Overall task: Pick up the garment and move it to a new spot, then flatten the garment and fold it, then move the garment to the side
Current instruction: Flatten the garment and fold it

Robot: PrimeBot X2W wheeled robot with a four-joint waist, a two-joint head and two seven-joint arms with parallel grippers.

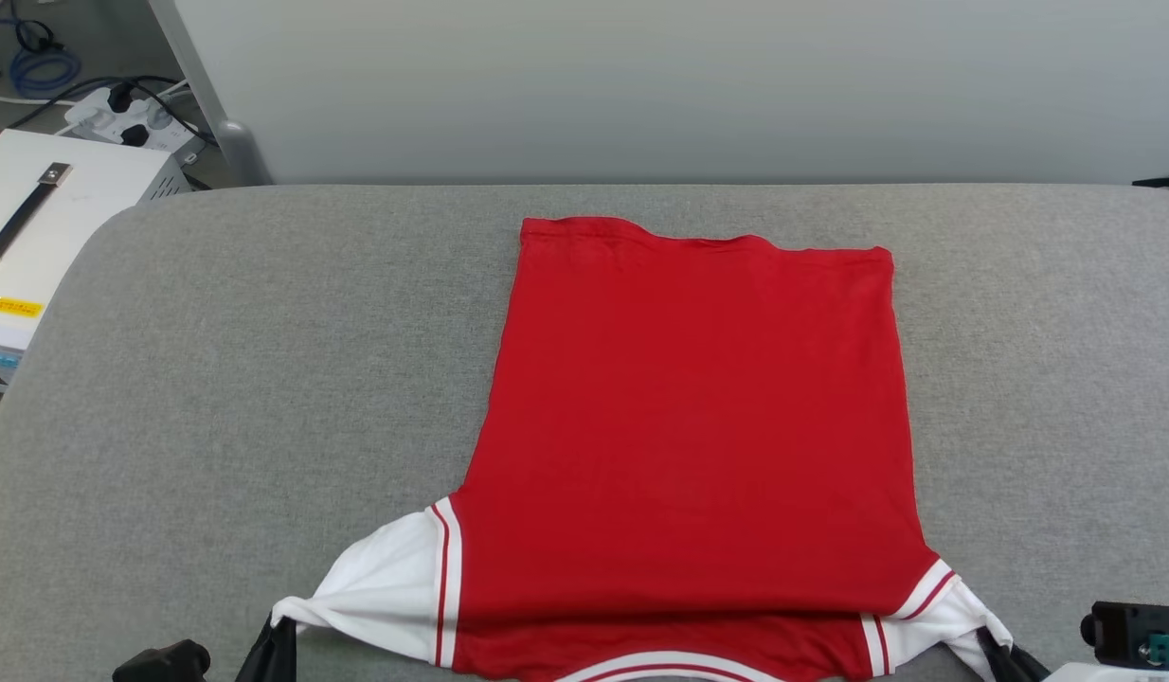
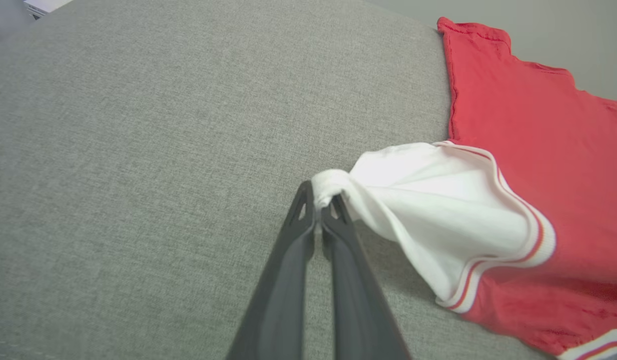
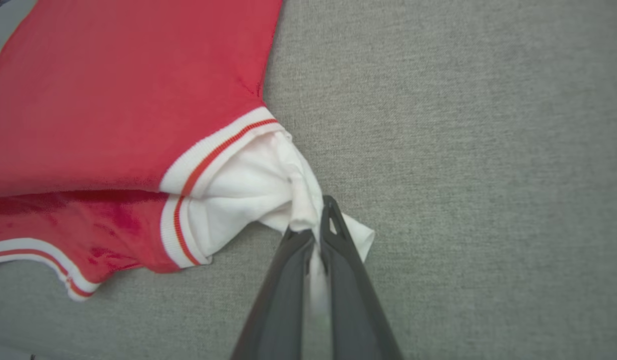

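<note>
**A:** Any writing to read?

**B:** There's a yellow label (image 1: 17, 307) on the white box with a black strap handle (image 1: 63, 199), left of the table. The print is too small to read.

**A:** And the grippers?

**B:** Both are clenched. The left gripper (image 2: 320, 197) pinches the tip of the left white sleeve (image 2: 428, 210), and the right gripper (image 3: 313, 225) pinches the right white sleeve (image 3: 243, 200).

**A:** Where's the shirt?

**B:** The red jersey T-shirt with white striped-trim sleeves (image 1: 698, 426) lies flat on the grey fabric-covered table (image 1: 262, 379). Its plain red side is up, the hem is far from the robot and the neckline is nearest it.

Grey fabric surface (image 1: 262, 379); red garment (image 1: 698, 417) lies flat.
</note>
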